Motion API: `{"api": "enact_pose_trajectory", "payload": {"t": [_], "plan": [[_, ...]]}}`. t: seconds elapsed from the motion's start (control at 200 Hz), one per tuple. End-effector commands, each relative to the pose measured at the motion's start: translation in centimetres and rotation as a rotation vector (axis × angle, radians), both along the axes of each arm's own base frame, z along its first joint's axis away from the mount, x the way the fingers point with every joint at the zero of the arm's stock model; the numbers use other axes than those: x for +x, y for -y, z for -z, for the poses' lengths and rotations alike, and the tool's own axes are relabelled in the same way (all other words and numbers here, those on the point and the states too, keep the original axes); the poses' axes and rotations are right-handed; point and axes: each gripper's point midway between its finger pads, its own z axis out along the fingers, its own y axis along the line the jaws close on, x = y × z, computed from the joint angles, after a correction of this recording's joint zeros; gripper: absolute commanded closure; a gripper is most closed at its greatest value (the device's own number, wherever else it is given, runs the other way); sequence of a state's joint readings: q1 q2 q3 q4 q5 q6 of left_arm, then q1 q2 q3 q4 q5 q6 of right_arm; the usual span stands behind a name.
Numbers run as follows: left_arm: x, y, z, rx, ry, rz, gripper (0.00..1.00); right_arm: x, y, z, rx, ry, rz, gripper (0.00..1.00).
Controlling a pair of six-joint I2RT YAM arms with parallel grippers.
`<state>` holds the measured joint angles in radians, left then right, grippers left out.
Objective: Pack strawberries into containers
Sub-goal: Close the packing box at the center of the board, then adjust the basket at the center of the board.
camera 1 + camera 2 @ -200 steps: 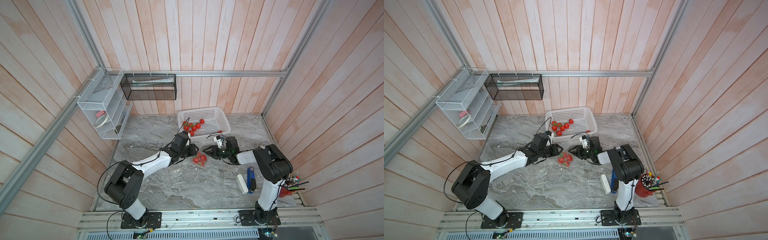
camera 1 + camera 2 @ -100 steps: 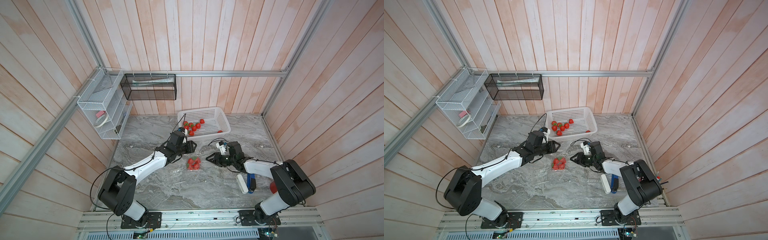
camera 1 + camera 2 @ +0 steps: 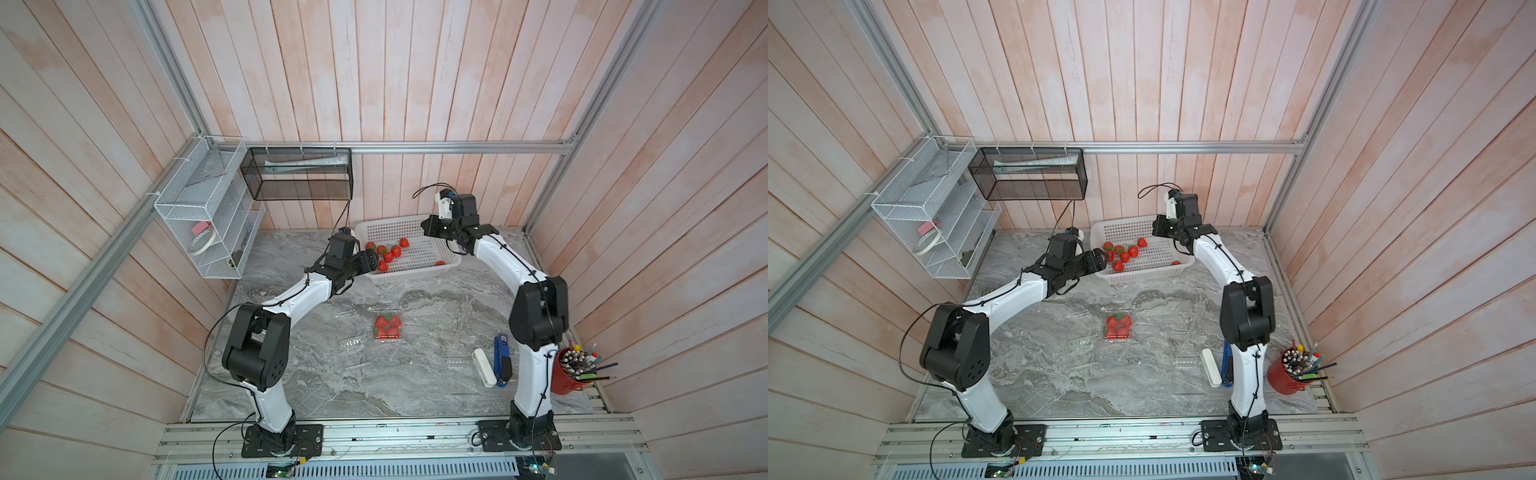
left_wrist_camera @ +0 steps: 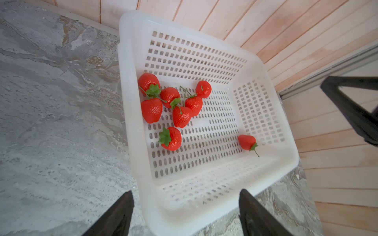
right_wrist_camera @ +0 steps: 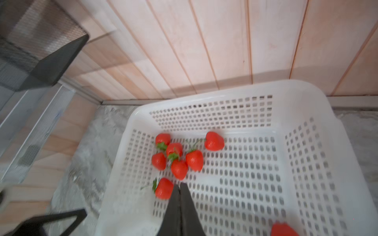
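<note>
Left gripper [image 4: 186, 193] gapes wide at the far white basket [image 4: 131, 61]; right gripper [image 5: 180, 186] hangs shut, empty, above it. Both seem aimed at the strawberries [image 4: 170, 97] bunched in its left half, so the two could collide.

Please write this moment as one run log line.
left gripper: open, empty, at basket edge | right gripper: shut, empty, above basket | basket: eight strawberries | container: packed

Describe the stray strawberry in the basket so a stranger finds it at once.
Look at the back of the marble table for the white perforated basket. Seven strawberries sit grouped at the robot's left; the stray strawberry lies alone at the robot's right, green cap pointing away from them.
</note>
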<state>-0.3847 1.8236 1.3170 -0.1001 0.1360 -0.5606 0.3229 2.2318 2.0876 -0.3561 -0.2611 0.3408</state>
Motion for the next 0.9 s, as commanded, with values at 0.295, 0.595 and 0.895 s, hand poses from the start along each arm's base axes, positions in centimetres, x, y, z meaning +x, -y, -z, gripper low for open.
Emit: {"api": "enact_pose_trajectory", "payload": {"t": [0.295,0.595,0.895], "plan": [[2.6,2.2,1.2,-0.04,-0.007,0.043,0.18,-2.3,0.7,10.5,-0.367,-0.277,-0.035,0.95],[2.0,2.0,0.4,-0.054,0.001,0.04,0.19,-8.5,-2.3,12.2,-0.434,-0.356,-0.168,0.94],[1.1,0.1,-2.2,-0.051,0.055,-0.001,0.19,-15.1,-5.6,12.1,-0.353,-0.44,-0.318,0.93]]}}
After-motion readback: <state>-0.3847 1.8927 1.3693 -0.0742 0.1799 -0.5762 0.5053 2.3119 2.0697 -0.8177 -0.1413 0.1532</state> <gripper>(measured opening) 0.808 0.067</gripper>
